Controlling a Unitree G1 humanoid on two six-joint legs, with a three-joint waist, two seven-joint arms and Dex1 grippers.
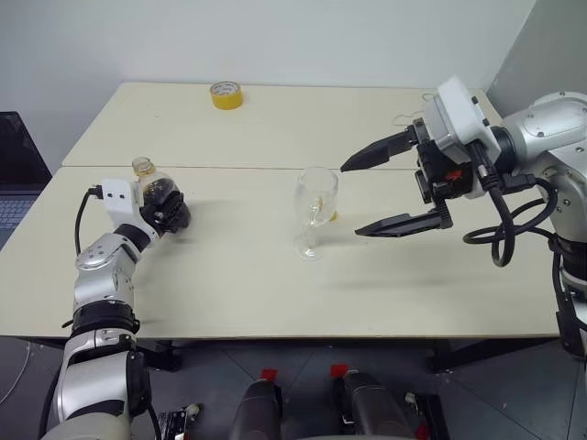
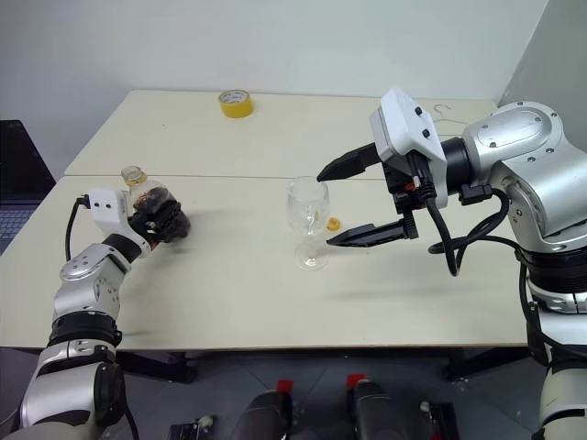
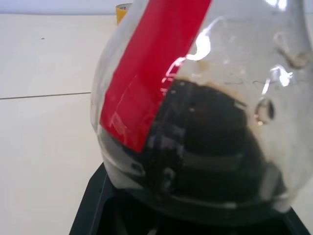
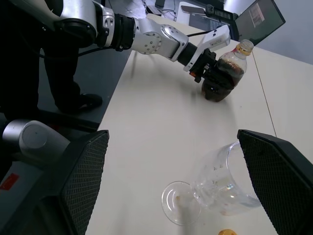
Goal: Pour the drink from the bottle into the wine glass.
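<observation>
Bottle (image 1: pixel 152 186), light, slippery plastic, is clamped at its belly by the left pincer (image 1: pixel 167 209); right pincer (image 1: pixel 390 188) is spread wide near the fragile wine glass (image 1: pixel 315 209).

Wine glass (image 1: pixel 315 213): clear, stemmed, upright on its round foot near the middle of the table (image 1: pixel 275 284), with only a trace of brownish residue in the bowl. Bottle (image 1: pixel 154 189): small, squat, clear plastic, uncapped, with 1 red strip on its side; it stands upright well to the left of the wine glass. Drink (image 3: pixel 210 132): dark brown, filling the lower part of the bottle.
</observation>
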